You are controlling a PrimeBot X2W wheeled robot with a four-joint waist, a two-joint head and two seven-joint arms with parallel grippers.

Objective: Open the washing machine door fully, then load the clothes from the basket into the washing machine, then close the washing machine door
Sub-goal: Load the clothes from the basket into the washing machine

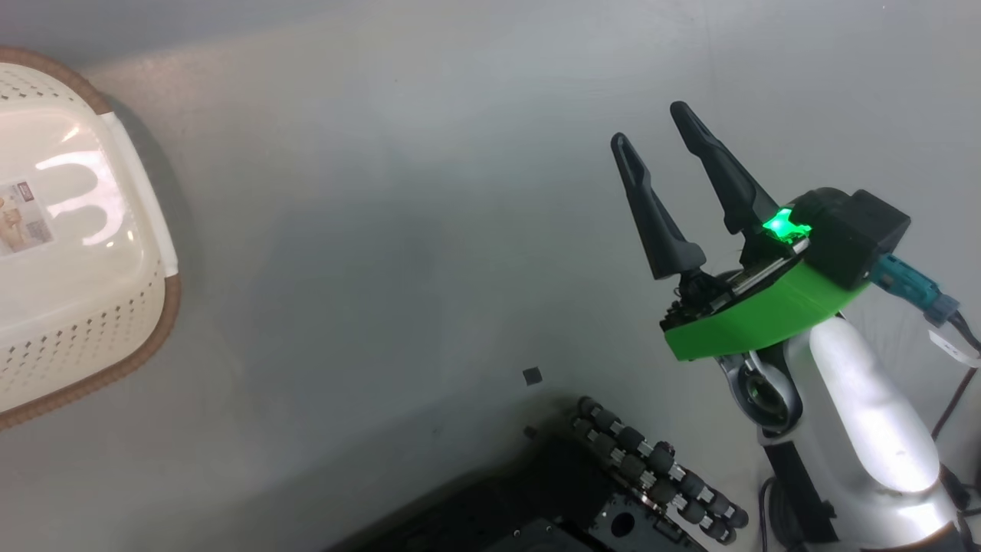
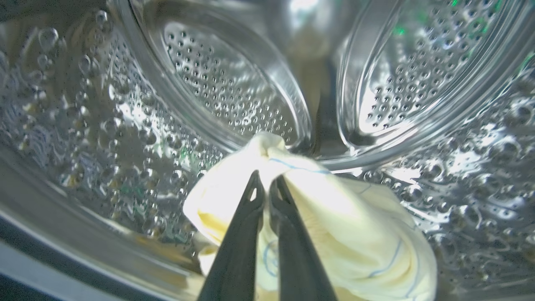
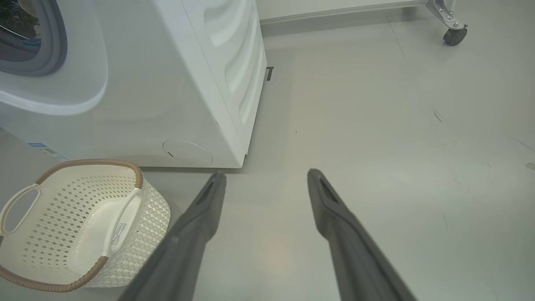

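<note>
Pinching together, the left gripper (image 2: 266, 179) has its two dark fingers nearly touching, clamped on a raised fold of the clothes (image 2: 334, 217). The pale cream-yellow fabric with thin blue lines drapes down from the tips onto the dimpled steel drum (image 2: 104, 138). The right gripper (image 3: 265, 174) hangs with its fingers spread wide apart over the grey floor (image 3: 376, 125). The basket (image 3: 142, 217) stands just before the washing machine (image 3: 167, 83), whose grey gasket (image 3: 58, 46) shows at the open mouth.
</note>
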